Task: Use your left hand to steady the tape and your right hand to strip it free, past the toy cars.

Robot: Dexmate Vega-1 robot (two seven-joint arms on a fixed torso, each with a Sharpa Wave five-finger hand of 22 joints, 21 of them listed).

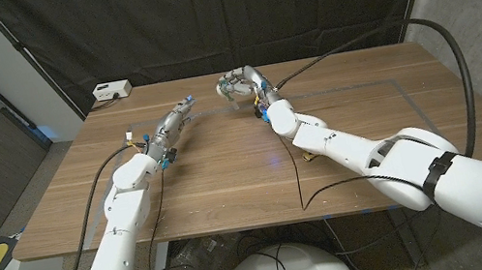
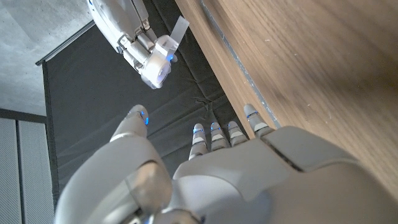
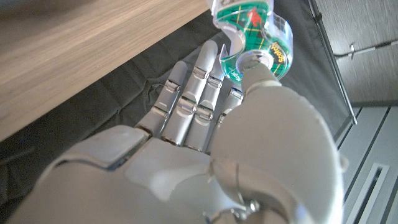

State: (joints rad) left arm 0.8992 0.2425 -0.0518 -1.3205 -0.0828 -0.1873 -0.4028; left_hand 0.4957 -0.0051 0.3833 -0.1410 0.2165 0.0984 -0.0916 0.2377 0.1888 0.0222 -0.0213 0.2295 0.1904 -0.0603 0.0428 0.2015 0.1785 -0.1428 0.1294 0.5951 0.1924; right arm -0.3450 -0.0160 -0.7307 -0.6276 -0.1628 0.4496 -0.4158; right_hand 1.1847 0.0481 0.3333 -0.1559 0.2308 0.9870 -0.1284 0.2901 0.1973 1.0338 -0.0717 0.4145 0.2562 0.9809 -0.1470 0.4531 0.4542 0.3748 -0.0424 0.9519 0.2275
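tape dispenser (image 3: 256, 36) sat pinched in my right hand (image 1: 240, 84), above the table (image 1: 338, 128); left hand (image 1: 175, 121) nearby, fingers straight, empty. best steady dispenser first.

Even indoor light, soft shadows; wrist views blur up close.

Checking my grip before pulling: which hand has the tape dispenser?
The right hand: it holds the green tape dispenser at its fingertips. The left hand holds nothing.
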